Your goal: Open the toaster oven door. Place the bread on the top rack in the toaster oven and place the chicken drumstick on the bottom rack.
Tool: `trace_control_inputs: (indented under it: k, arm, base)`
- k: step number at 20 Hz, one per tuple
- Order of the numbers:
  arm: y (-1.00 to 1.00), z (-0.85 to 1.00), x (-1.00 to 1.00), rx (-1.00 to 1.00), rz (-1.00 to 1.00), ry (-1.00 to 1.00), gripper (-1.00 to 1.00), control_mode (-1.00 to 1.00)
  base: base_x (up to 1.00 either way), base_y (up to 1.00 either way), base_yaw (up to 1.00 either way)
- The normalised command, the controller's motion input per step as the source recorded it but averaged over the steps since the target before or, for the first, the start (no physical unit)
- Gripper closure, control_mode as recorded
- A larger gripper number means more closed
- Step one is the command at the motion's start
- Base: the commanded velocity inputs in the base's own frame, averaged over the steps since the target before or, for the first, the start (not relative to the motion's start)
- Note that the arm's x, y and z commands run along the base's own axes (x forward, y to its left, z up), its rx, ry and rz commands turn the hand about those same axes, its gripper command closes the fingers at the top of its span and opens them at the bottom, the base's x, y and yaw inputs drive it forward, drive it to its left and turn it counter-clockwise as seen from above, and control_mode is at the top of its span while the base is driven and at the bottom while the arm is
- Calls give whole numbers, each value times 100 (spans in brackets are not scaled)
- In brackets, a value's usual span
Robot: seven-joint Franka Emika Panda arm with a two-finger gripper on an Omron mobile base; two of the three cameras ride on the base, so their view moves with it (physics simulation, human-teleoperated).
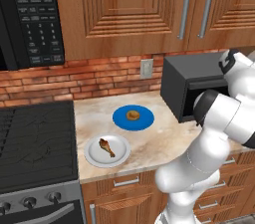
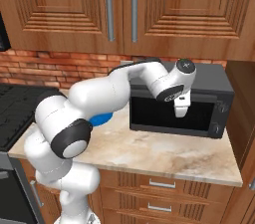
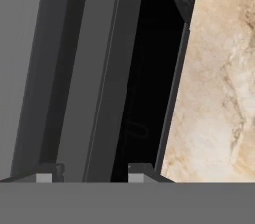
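1. Right, the toaster oven door (image 2: 172, 112) is the thing in play: a dark panel with a black window across the front of the toaster oven (image 2: 219, 86), which sits at the far right of the marble counter (image 2: 164, 156) against the brick wall. From the right base view it looks shut or nearly so; I can't tell if it has cracked open.
2. Up against its top edge hangs the gripper (image 2: 180, 111), pointing down from a bent white wrist. In the hand view the two fingertips (image 3: 142, 170) sit with a gap between them, straddling the grey top strip of the door, neither fully spread nor pressed together. Whether they actually pinch that edge, I can't tell.
3. That placement makes sense to me: a door hinged at the bottom gets pulled down from the top, so this looks like the opening step, with everything after it still to do.
4. Over to the left, the bread (image 1: 132, 115) waits on the blue plate (image 1: 119, 120), set in the middle of it.
5. Nearer the counter's front edge, the chicken drumstick (image 1: 105, 147) lies on a white plate (image 1: 92, 156), just beside the stove (image 1: 35, 138). Both foods sit well apart from the oven, out of the door's swing.
6. High on the left wall hangs the black microwave (image 1: 30, 14), no part of this job.
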Motion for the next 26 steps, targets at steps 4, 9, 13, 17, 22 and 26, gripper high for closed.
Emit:
trace_control_inputs:
  k: [4,9,13,17,22,26]
  arm:
    - [10,-94,-37,-8,-2,2,100,-100]
    - [10,-94,-38,-7,-1,2,100,-100]
    - [10,-94,-39,-7,-1,2,100,-100]
    - [11,-94,-35,-5,-1,0,100,-100]
    - [7,-78,-24,11,-2,8,100,-100]
    - [-3,25,-24,47,0,1,100,-100]
  base:
    - [0,0,0]
    - [0,0,0]
    - [0,0,0]
    - [0,0,0]
    - [0,0,0]
    - [0,0,0]
